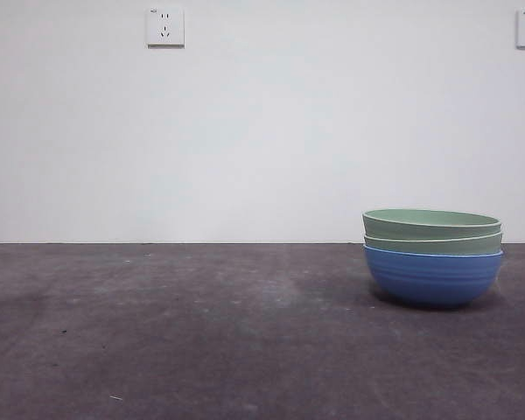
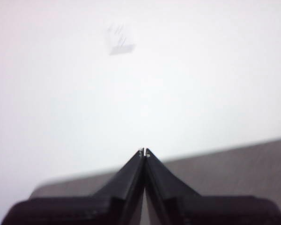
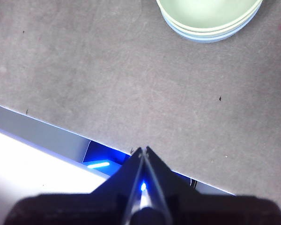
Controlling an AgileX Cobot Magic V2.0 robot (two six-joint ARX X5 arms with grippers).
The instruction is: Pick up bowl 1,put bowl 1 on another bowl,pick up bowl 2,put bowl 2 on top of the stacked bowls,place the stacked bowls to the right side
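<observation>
Stack [image 1: 432,256]: two green bowls nested in blue bowl [image 1: 433,277], at worktop [image 1: 201,332] right.
Left gripper [image 2: 144,152]: closed, empty, raised.
Right gripper [image 3: 143,150]: closed, empty, well apart from stack.

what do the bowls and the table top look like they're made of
Green bowls and blue bowl: probably matte plastic or a fibre composite. Even flat colour, faint moulded ridges, thin pale rims, only a soft sheen; glazed ceramic can't be ruled out.
Table: dark grey, dull and mottled with scuffs, like a worn mat or felt-like covering; uncertain.
</observation>
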